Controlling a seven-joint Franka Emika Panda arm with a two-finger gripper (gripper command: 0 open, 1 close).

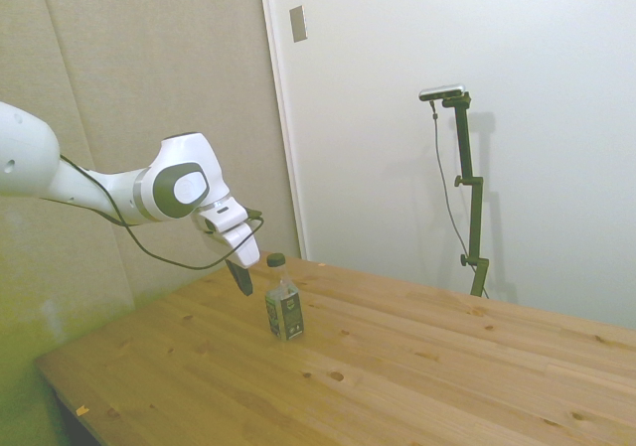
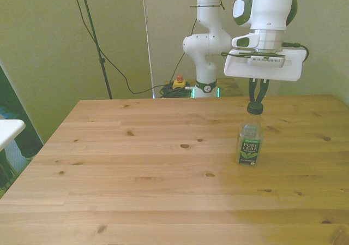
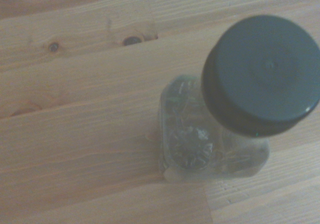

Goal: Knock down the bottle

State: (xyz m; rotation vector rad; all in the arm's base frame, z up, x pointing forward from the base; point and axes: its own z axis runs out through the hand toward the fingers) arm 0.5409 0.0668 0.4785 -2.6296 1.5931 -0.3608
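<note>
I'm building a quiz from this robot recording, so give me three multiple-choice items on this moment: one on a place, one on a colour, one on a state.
1. Where does the bottle stand on the table in the front view?
A. toward the front view's right
B. toward the front view's left
C. at the near edge

2. What colour is the bottle's cap?
A. red
B. white
C. dark green

3. In what state is the bottle?
A. lying on its side
B. upright
C. lifted off the table

Key: 1 A, it stands right of the middle, below the gripper. 2 C, the wrist view shows a dark green cap. 3 B, both wide views show it standing on its base.
</note>
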